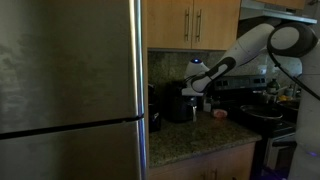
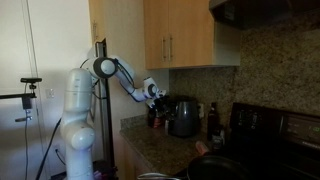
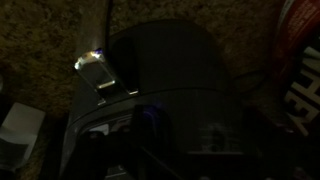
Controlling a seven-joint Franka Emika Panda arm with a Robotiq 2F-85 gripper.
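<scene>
Refrigerator: its stainless door fills the left of an exterior view, and its right edge is just beside the countertop.
Black appliance: stands upright on the granite countertop, just right of the refrigerator and under the wooden cabinets. In the wrist view its dark rounded top fills the middle of the picture.
Silver tab: a small shiny piece at the upper left edge of the appliance's top, catching the light.
Gripper: jaws spread as wide as they go, with nothing between them. It is at the top of the black appliance and points down at it. The pictures are too dark to show whether a finger touches the lid. In an exterior view the gripper sits just left of the appliance's top.
Reddish object: small, on the countertop near the appliance's right side, apart from the gripper.
Arm: white, stretched from the upper right down towards the appliance.
Stove: dark, at the right end of the countertop, well apart from the gripper.
Red package: at the right edge of the wrist view, beside the appliance.
</scene>
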